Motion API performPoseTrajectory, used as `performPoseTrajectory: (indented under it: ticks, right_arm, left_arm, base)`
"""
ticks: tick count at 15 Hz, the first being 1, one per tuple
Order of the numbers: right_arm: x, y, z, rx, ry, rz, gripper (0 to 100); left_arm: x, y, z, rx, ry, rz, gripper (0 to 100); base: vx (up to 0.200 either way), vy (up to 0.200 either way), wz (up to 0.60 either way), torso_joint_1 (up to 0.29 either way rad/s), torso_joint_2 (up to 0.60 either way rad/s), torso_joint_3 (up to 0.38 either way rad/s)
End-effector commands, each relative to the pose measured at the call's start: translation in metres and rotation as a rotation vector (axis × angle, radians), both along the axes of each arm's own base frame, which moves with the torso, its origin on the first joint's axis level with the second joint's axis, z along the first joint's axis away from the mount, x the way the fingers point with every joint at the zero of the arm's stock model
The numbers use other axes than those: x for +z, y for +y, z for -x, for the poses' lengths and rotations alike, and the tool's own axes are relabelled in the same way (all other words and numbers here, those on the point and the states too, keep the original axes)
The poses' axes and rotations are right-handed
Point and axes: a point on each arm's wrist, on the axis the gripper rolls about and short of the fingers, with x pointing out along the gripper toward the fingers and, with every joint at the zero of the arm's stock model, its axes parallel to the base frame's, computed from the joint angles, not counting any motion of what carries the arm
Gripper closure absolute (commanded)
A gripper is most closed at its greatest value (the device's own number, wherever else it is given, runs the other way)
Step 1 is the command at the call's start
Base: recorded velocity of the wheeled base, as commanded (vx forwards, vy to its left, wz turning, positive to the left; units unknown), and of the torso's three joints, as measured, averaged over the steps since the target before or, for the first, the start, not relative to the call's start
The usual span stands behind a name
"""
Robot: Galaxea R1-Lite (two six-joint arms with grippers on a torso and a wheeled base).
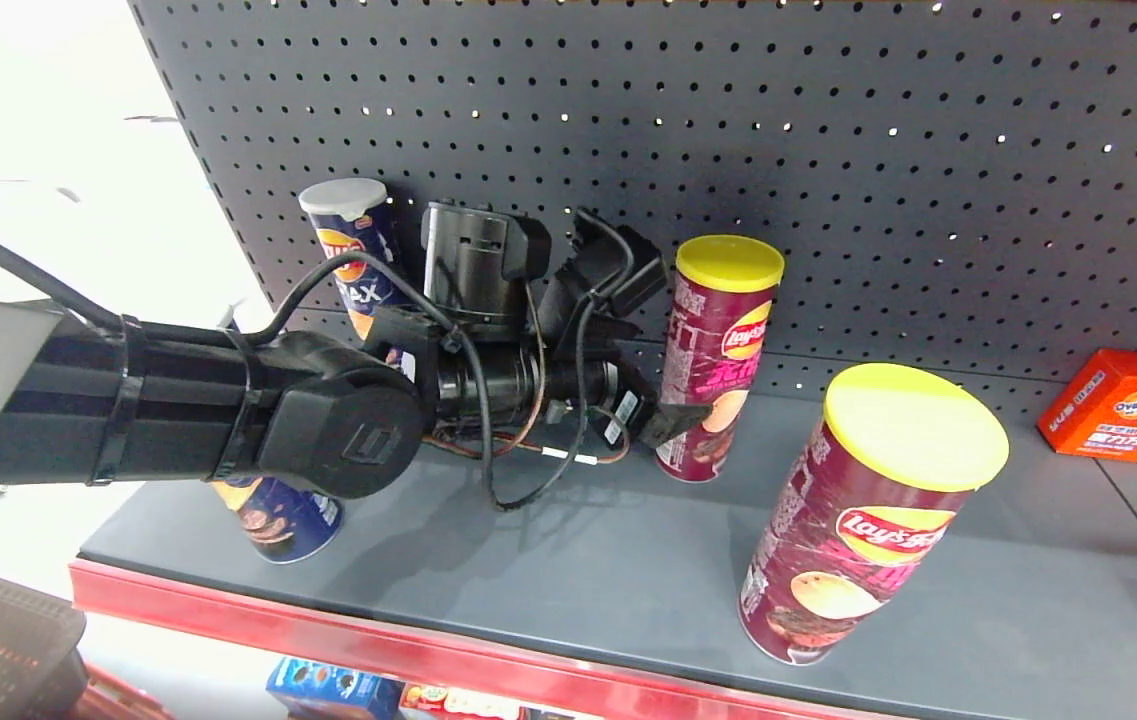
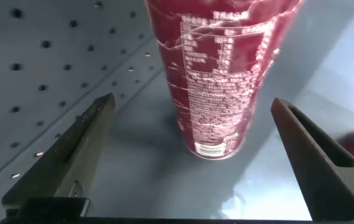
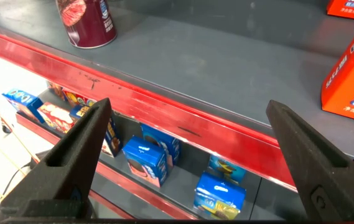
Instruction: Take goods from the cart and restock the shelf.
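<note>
**Left gripper wide open around the far maroon can**

My left gripper (image 2: 192,101) is at the far side of the shelf (image 1: 548,570), close to the pegboard (image 1: 828,120). Its jaws are spread wide. In the left wrist view the far maroon can (image 2: 217,74) stands upright between them, with a gap on each side, so nothing is clamped. From the head view this can has a yellow lid and stands just in front of the pegboard, about mid-shelf.

A second maroon can (image 1: 858,530), also yellow-lidded, stands nearer to me and further right, well apart from the first. On the left, a blue can with a white lid (image 1: 353,250) stands at the far side just beside the arm. Another blue can (image 1: 278,515) sits near the front, partly hidden behind the arm. Orange boxes (image 1: 1128,405) lie at the far right.

My right gripper (image 3: 189,104) hangs lower, in front of the shelf's red front rail (image 3: 183,115). Its jaws are also wide apart and hold nothing. Below it, blue boxes (image 3: 145,162) line the lower shelf.
</note>
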Motion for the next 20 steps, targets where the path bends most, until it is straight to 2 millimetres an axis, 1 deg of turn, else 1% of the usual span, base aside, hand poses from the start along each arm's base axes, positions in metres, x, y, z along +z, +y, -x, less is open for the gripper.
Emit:
performPoseTrajectory:
  ticks: [1,12,15,18,20]
  right_arm:
    - [0.000,0.000,0.000,0.001,0.002,0.001,0]
    - [0.000,0.000,0.000,0.001,0.002,0.001,0]
    - [0.000,0.000,0.000,0.001,0.001,0.001,0]
    - [0.000,0.000,0.000,0.001,0.001,0.001,0]
    - [0.000,0.000,0.000,0.001,0.001,0.001,0]
  left_arm:
    - [0.000,0.000,0.000,0.011,-0.003,0.000,0]
    - [-0.003,0.014,-0.011,0.084,-0.001,-0.012,0]
    - [-0.001,0.015,-0.012,0.085,-0.016,0.000,0]
    - [-0.005,0.015,-0.009,0.082,-0.016,0.000,0]
    - [-0.005,0.020,-0.001,0.079,-0.022,0.005,0]
  base:
    - [0.000,0.000,0.00,0.000,0.00,0.000]
    - [0.000,0.000,0.00,0.000,0.00,0.000]
    - [0.000,0.000,0.00,0.000,0.00,0.000]
    - [0.000,0.000,0.00,0.000,0.00,0.000]
    - [0.000,0.000,0.00,0.000,0.00,0.000]
